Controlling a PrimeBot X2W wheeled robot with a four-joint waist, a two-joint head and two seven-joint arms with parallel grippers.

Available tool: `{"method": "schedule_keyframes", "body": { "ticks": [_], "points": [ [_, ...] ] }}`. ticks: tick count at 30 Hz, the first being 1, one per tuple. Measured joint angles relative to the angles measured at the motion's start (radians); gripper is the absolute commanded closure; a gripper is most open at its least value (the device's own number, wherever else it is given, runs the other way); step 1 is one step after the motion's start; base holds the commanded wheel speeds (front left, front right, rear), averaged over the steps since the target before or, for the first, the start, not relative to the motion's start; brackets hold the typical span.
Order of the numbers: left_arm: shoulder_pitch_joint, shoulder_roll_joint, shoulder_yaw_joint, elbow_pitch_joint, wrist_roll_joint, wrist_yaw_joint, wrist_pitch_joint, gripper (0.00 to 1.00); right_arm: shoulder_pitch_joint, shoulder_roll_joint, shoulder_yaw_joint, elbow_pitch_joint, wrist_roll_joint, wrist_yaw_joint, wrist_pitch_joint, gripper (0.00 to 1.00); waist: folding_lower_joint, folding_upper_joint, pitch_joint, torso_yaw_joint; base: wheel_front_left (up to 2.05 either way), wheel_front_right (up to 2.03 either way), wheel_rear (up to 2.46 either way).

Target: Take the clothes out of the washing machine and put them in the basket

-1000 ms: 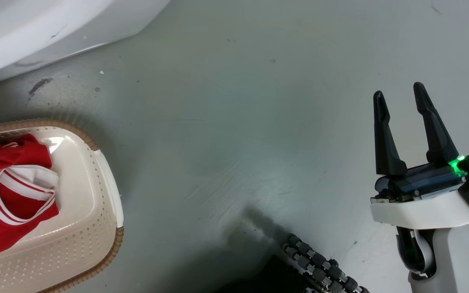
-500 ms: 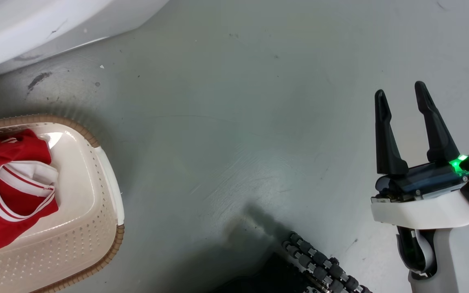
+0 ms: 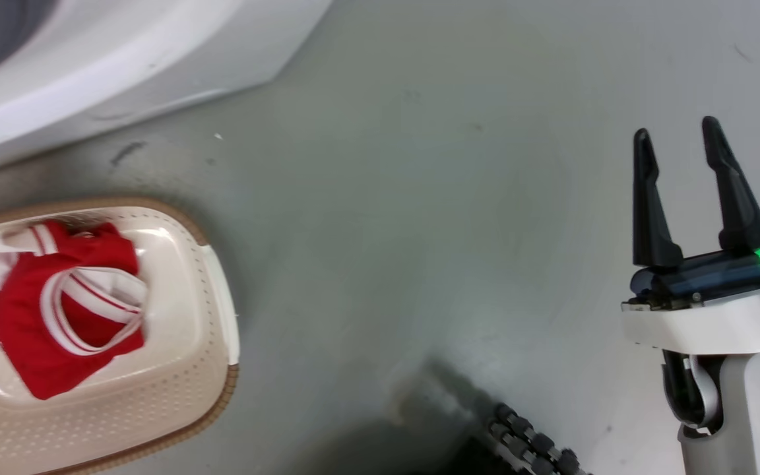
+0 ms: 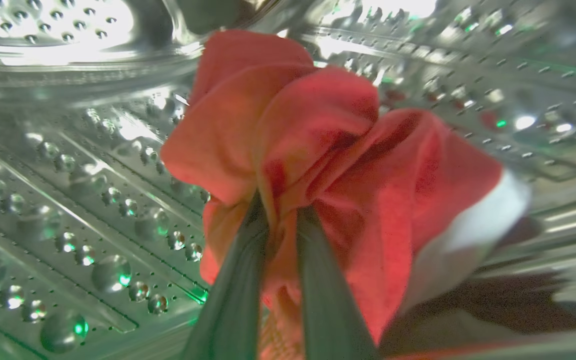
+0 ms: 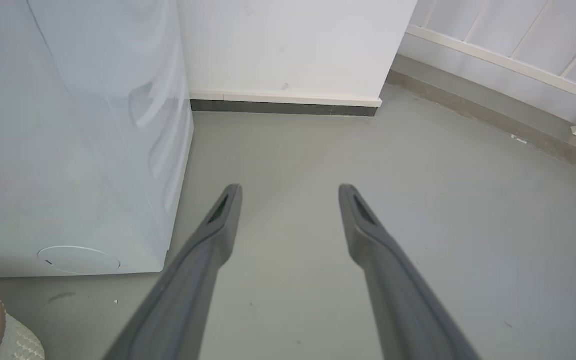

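the basket [image 3: 220,310] is cut off at the left and near edges. the fingertips of the left gripper [image 4: 280,209] are buried in a blurred red garment [image 4: 328,145].

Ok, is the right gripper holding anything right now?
No, the right gripper is open above the floor, with nothing in it.

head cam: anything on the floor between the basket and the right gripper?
Nothing: bare grey floor from the basket to the right gripper, head view. A black segmented part sits lower, off that line.
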Motion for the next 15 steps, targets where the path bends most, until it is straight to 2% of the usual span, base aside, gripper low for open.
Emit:
{"method": "schedule_keyframes", "body": {
  "ticks": [4, 15],
  "points": [
    [0.074, -0.020, -0.031, 0.013, -0.048, 0.000, -0.103, 1.00, 0.000, 0.000, -0.027, 0.012, -0.020, 0.000, 0.000, 0.00, -0.0001, 0.0000, -0.056, 0.031, 0.00, 0.00, 0.00],
    [0.429, -0.113, -0.122, -0.019, -0.167, 0.000, -0.342, 1.00, 0.058, 0.000, -0.058, 0.047, -0.105, 0.000, 0.000, 0.00, -0.0001, 0.0000, -0.260, 0.124, 0.00, 0.00, 0.00]
  ]
}}
